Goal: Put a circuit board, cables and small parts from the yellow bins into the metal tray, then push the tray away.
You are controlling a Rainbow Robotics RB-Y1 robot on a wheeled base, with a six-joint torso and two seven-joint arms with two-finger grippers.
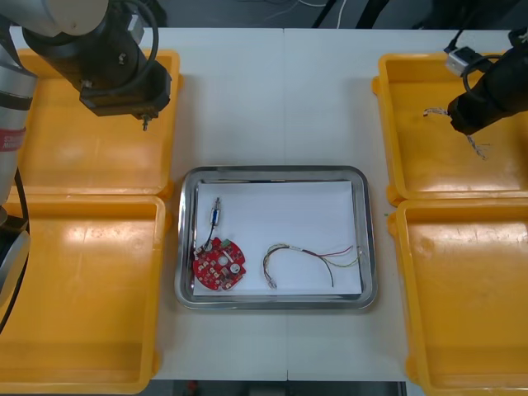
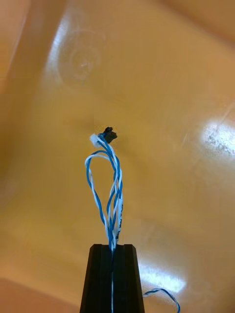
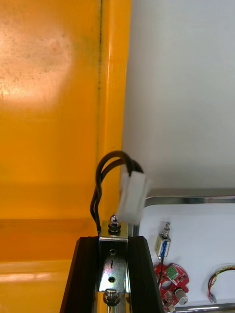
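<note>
My left gripper (image 3: 112, 244) is shut on the metal end piece of a black cable (image 3: 104, 178) with a white connector (image 3: 132, 198). It hangs over the inner rim of the far-left yellow bin (image 1: 91, 153). My right gripper (image 2: 112, 247) is shut on a twisted blue and white cable (image 2: 111, 186) and holds it above the far-right yellow bin (image 1: 429, 165). The cable's loose ends (image 1: 477, 147) dangle beside the gripper. The metal tray (image 1: 186, 239), white inside, holds a red circuit board (image 1: 219, 264), a small metal part (image 1: 216, 216) and a red and yellow cable (image 1: 309, 257).
The near-left yellow bin (image 1: 78, 297) and the near-right yellow bin (image 1: 466, 297) flank the tray. Bare light table (image 1: 276, 99) lies beyond the tray, between the two far bins.
</note>
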